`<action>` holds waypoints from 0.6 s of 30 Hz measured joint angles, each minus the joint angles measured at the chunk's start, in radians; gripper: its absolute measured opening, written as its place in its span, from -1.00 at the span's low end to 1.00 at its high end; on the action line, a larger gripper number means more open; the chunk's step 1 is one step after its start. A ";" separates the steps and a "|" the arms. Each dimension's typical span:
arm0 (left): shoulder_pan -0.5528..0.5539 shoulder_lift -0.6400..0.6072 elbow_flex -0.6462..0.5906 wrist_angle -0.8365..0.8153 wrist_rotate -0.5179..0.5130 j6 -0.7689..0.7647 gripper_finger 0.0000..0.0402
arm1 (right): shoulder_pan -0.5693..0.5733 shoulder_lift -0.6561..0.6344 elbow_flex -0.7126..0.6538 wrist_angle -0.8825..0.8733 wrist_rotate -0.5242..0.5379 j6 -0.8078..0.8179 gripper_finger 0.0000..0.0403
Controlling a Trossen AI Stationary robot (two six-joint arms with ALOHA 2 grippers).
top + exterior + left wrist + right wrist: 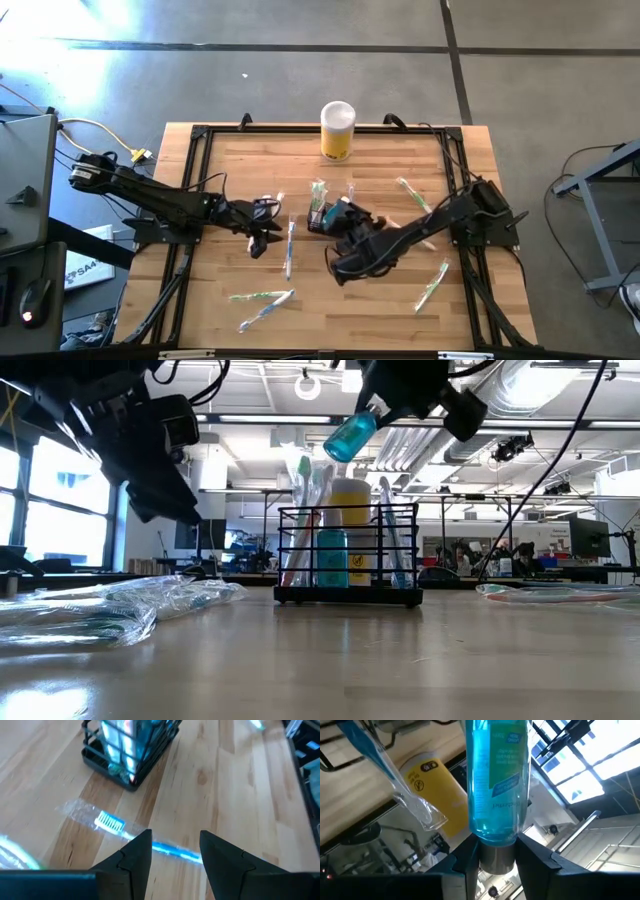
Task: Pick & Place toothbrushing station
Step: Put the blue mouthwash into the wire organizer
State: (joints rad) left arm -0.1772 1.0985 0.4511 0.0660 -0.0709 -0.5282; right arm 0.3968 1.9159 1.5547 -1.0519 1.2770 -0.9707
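Wire-mesh caddy [348, 555], black and boxy, stands upright near the middle of the wooden table [330, 300], already stocked with toothbrushes [303, 510] that stick up out of it and a small blue bottle [332, 558] inside. In the low view a yellow cylinder with a white lid [338, 130] shows behind the caddy; from above it stands well apart from it, at the table's far edge. The right gripper [496, 851] hangs just above the caddy and pinches a blue mouthwash bottle [496, 775] by its grey cap [496, 860], one dark finger on each side of the cap; in the low view the bottle [351, 436] hangs tilted over the caddy's top, apart from the wire rim. The left gripper [176, 851] hovers beside the caddy on its left, fingers spread with a clear gap between them and nothing held; directly below it a wrapped blue toothbrush [145, 837] lies flat on the wood, and the caddy [131, 750] sits just past that brush. Further wrapped toothbrushes lie scattered around: two near the front left [262, 296], one on the right [432, 285], one behind the right arm [412, 194]. Crumpled clear wrapping [110, 608] lies at the left of the low view.
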 joint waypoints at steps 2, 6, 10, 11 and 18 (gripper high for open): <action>0.000 0.000 0.000 0.018 0.004 0.000 -0.20 | -0.010 0.000 0.000 -0.005 0.000 -0.003 -0.53; 0.000 0.000 0.000 0.052 0.017 -0.002 -0.20 | -0.019 0.000 0.000 -0.023 -0.014 0.002 -0.58; 0.000 0.000 0.000 0.062 0.017 -0.002 -0.20 | -0.014 0.000 -0.008 -0.020 -0.028 0.006 -0.58; 0.000 0.000 0.000 0.065 0.017 -0.001 -0.20 | -0.011 0.000 -0.016 -0.016 -0.027 0.006 -0.58; 0.000 0.000 0.000 0.065 0.023 0.027 -0.20 | -0.011 0.000 -0.092 -0.010 -0.014 0.004 -0.58</action>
State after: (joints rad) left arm -0.1772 1.0985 0.4511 0.1305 -0.0480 -0.5009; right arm 0.3862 1.9157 1.4628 -1.0617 1.2634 -0.9665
